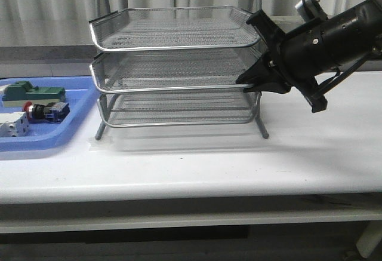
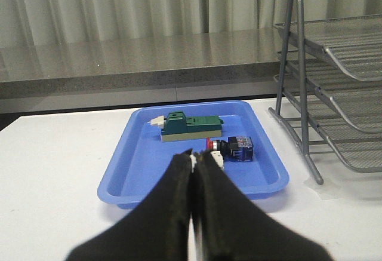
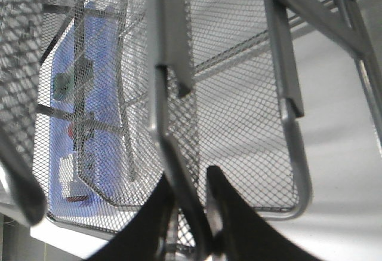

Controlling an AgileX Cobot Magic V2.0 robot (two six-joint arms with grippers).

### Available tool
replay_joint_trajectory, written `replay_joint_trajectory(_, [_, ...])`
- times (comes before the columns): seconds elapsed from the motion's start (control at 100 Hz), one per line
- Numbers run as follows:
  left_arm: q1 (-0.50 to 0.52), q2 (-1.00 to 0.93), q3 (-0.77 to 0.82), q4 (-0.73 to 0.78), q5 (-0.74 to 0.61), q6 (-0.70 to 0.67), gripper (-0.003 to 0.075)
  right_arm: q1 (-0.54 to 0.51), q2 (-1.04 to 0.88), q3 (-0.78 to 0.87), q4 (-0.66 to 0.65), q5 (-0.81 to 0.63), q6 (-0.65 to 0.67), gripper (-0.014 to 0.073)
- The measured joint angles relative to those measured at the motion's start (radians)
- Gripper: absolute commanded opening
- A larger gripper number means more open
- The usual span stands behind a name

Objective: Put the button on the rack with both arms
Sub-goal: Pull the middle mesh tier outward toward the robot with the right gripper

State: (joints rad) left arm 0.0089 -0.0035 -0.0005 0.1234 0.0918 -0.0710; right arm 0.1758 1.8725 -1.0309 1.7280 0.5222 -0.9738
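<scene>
Our left gripper shows in the left wrist view with its two black fingers pressed together, nothing between them, hovering just short of the near rim of the blue tray. The button lies in that tray just beyond the fingertips and a little to one side, apart from them and untouched. Our right gripper reaches in from the right in the front view and meets the right end of the rack at its middle tier; in the right wrist view the fingers sit on either side of a silver rim wire, narrowly parted and closed around it. The button is well apart from this gripper, across the rack on the far left of the table. It has a red round head, a black cylindrical body and a blue block at the rear. It lies on its side, long axis running left to right in the front view, red head toward the left and blue block toward the rack. Beside it in the tray rest a green block farther back and a white block nearer the front edge.
</scene>
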Motion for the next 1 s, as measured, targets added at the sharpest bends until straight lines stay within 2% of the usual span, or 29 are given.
replay_joint_trajectory(0.25, [0.000,0.000,0.000,0.000,0.000,0.000,-0.0020,-0.002,-0.018,0.092,0.040,0.054,-0.015,-0.0006])
replay_joint_trajectory(0.71, [0.000,0.000,0.000,0.000,0.000,0.000,-0.0020,-0.002,-0.198,0.372,0.057,0.106,-0.112,-0.0006])
replay_joint_trajectory(1.0, [0.000,0.000,0.000,0.000,0.000,0.000,-0.0020,-0.002,-0.289,0.488,0.063,0.112,-0.148,0.0007])
